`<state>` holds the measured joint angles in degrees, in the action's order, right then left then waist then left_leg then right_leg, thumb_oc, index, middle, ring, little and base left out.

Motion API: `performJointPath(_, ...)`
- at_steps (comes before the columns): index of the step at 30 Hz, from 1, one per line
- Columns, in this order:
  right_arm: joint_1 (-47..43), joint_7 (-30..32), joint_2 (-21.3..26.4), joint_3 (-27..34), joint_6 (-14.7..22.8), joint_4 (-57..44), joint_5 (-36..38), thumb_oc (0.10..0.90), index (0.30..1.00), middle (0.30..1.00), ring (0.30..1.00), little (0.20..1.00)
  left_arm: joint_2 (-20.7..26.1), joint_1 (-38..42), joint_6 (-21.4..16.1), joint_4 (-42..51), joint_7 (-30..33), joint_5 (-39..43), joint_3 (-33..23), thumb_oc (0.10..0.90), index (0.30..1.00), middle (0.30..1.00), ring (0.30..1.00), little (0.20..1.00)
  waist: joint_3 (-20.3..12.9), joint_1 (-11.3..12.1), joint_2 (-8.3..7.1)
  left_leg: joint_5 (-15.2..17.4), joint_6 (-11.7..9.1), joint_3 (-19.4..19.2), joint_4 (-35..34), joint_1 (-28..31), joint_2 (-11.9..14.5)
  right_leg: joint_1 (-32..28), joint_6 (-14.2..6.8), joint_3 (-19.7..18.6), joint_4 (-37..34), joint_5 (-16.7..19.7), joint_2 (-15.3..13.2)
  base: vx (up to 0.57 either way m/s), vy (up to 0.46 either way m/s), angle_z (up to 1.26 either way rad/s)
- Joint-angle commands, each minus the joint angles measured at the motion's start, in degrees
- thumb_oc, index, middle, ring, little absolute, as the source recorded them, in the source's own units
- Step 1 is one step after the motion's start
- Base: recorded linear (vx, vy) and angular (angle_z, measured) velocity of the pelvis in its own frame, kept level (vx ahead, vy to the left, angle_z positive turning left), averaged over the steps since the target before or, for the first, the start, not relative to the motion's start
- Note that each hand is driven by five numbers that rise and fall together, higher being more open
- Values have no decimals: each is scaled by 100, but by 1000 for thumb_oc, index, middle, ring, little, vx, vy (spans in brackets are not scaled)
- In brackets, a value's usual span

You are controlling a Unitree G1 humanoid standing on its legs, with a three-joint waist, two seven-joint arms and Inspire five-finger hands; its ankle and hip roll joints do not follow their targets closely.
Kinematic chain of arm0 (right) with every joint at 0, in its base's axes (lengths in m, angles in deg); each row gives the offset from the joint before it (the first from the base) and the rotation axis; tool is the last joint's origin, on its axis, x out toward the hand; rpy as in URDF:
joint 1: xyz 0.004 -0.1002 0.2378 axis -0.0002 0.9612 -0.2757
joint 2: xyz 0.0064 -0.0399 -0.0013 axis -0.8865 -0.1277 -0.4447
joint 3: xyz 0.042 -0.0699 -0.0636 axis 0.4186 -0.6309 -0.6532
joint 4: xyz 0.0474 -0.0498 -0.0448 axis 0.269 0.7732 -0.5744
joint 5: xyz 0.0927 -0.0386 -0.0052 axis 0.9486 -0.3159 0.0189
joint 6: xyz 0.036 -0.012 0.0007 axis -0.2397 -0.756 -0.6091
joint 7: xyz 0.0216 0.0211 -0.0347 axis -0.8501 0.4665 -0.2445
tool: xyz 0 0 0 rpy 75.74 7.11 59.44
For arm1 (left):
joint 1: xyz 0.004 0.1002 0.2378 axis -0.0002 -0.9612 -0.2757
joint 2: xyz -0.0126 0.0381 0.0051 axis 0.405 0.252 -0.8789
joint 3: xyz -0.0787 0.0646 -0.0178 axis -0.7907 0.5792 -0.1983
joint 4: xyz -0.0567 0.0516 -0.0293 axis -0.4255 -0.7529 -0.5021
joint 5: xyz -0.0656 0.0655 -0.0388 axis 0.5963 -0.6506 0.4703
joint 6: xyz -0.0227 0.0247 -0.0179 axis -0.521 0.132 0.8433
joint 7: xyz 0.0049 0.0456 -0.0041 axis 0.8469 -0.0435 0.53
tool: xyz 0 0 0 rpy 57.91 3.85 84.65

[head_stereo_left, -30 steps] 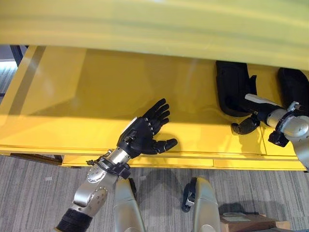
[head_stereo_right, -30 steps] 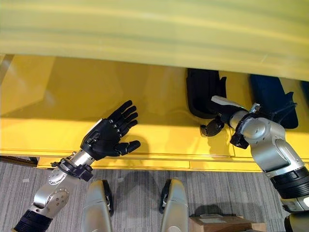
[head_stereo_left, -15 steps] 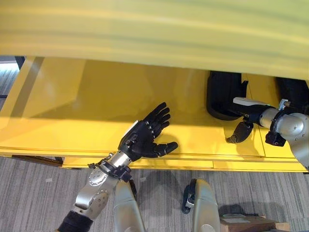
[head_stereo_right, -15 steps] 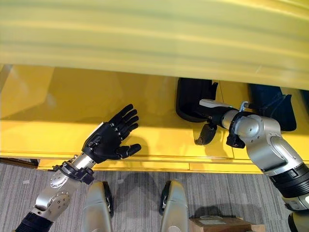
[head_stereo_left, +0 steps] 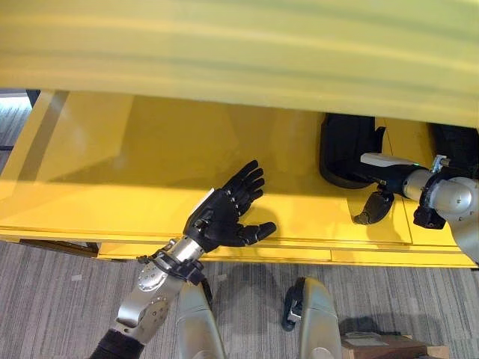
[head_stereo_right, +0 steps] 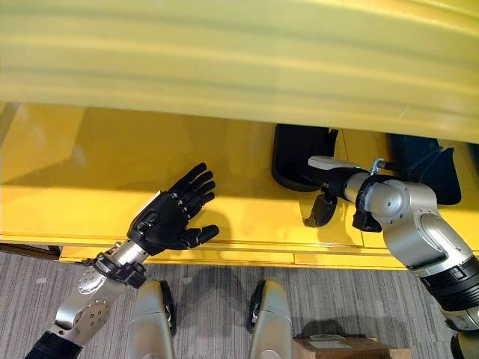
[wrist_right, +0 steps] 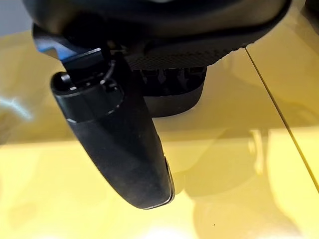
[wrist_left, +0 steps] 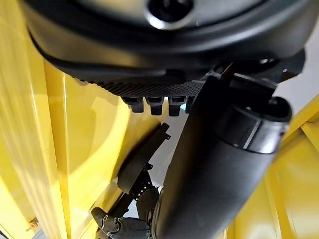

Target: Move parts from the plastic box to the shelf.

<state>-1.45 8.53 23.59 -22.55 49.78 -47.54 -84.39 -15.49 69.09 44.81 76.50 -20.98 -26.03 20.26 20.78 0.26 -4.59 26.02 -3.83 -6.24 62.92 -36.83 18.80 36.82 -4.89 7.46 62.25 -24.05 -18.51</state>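
Observation:
A black moulded part (head_stereo_left: pixel 344 146) lies on the yellow shelf (head_stereo_left: pixel 112 164), right of the middle. My right hand (head_stereo_left: pixel 389 178) reaches in from the right, its fingers stretched onto the part's near right edge. The thumb (wrist_right: pixel 119 144) hangs away from the part, over bare shelf. A second black part (head_stereo_left: pixel 453 142) lies further right, behind my right wrist. My left hand (head_stereo_left: pixel 221 213) hovers open, fingers spread, over the shelf's front edge left of the middle, holding nothing.
An upper yellow shelf board (head_stereo_left: pixel 239 45) overhangs the back of the working level, leaving a low gap. The shelf's left half is bare. A cardboard box (head_stereo_left: pixel 385 345) stands on the grey carpet at lower right.
The camera has shifted slightly. My right hand's thumb has swung down and away from the black part. The left hand has barely moved.

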Motion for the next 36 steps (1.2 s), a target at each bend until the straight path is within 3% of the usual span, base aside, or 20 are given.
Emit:
performJointPath(1, 658, -604, 5, -13, -112, -53, -134, 900, 1000, 1000, 1000, 1000, 195, -545, 119, -93, 125, -159, 197, 900, 1000, 1000, 1000, 1000, 144, 79, 43, 41, 154, -413, -166, 263, 433, -125, 137, 119, -314, 394, -274, 0, 0, 0)
performJointPath(36, 1590, -643, -145, 696, -17, -176, -664, 900, 1000, 1000, 1000, 1000, 179, -674, 228, 62, 222, -130, 127, 900, 1000, 1000, 1000, 1000, 167, 7, -13, -36, 172, -487, -340, 321, 440, -237, 146, 137, -462, 458, -199, 0, 0, 0)
